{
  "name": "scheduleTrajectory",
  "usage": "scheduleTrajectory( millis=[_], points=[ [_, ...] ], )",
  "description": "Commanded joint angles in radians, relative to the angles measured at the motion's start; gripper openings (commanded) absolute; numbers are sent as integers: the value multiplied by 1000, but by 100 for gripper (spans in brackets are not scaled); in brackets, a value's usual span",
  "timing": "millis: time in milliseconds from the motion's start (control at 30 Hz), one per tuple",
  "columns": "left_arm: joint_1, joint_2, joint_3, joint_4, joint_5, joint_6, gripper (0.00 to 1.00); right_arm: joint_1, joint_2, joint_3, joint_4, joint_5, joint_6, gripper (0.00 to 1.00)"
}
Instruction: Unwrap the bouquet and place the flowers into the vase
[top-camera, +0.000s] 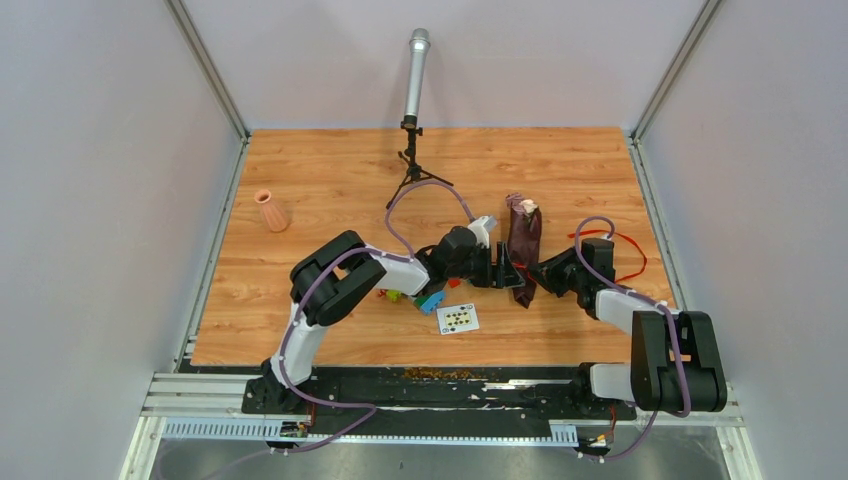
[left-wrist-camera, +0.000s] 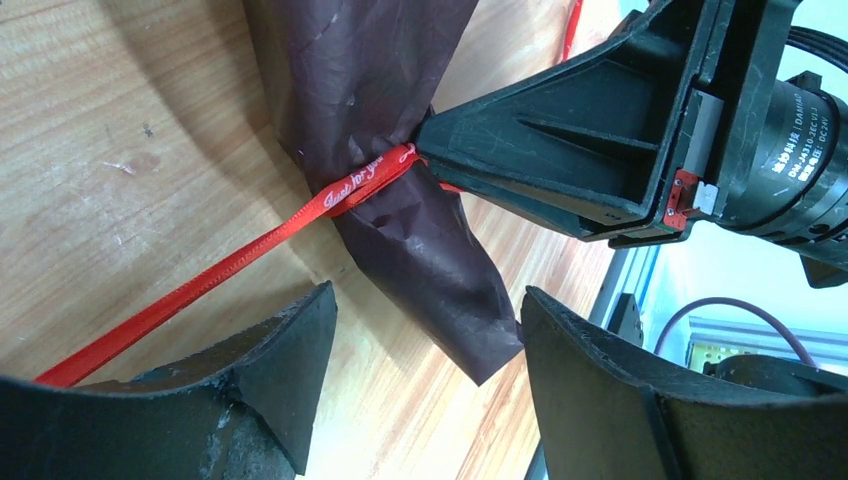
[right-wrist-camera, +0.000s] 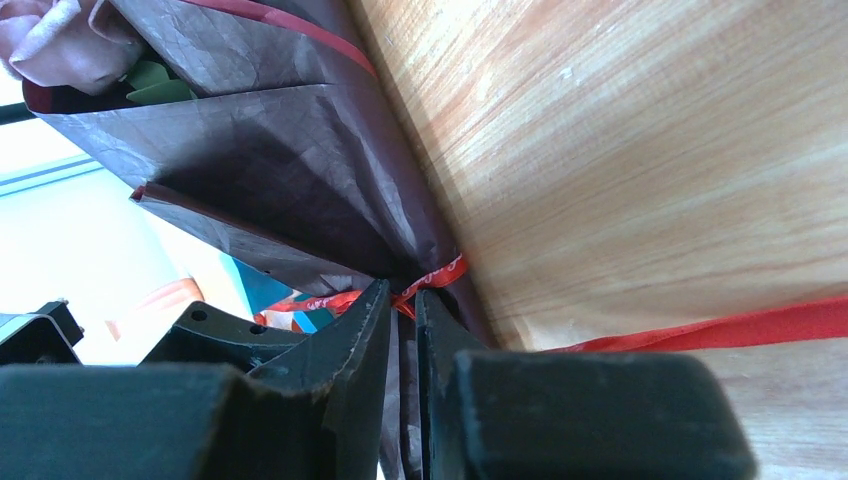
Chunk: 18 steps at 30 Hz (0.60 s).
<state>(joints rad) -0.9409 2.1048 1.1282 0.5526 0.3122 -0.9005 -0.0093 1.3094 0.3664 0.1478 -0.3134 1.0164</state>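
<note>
— Looking down from above, what takes up most of the scene?

— The wooden table (top-camera: 330, 170). Both arms reach to its middle right. The left arm (top-camera: 340, 280) is folded at the elbow, its forearm lying low and pointing right. The right arm (top-camera: 650, 340) bends up from its base and stretches left.

— Where's the bouquet?

— The bouquet (top-camera: 523, 245) lies on the table between the two wrists, open end away from the bases, with a cream rose (top-camera: 527, 207) showing at its mouth. The vase (top-camera: 271, 211) stands upright, well apart, near the left edge.

— And the claws?

— The left gripper (left-wrist-camera: 428, 300) is spread wide, with the wrap's narrow tail lying between its fingers. Whether the tail touches them I cannot tell. The right gripper (right-wrist-camera: 402, 295) is pressed nearly together, pinching the bouquet's waist where the red ribbon (left-wrist-camera: 200, 285) is tied.

— Any writing?

— White script on the ribbon at the knot seems to read "Just for you". The right wrist's round joint motor has small white lettering I cannot read with certainty.
</note>
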Motion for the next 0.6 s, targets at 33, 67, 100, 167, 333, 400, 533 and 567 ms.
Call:
scheduleTrajectory(
  millis=[33,67,100,167,333,400,533,567],
  points=[
    [-9,43,34,6,-7,-21,73,5,-12,0,-4,34,-5,16],
    [-9,50,39,6,-4,-21,72,5,-13,1,-6,33,-6,16],
    [-9,56,44,4,-3,-21,71,6,-14,0,-7,31,-6,15],
    [-10,67,50,1,1,-21,69,5,-17,0,-7,24,-4,15],
    [-9,96,65,0,6,-24,61,5,-27,-4,3,13,11,15],
    [-10,110,70,5,9,-32,55,6,-27,-5,7,8,15,14],
    [-10,119,70,5,5,-44,41,39,-27,-7,10,14,17,9],
    [-9,118,68,1,3,-46,36,39,-26,-9,14,18,17,6]
  ],
)
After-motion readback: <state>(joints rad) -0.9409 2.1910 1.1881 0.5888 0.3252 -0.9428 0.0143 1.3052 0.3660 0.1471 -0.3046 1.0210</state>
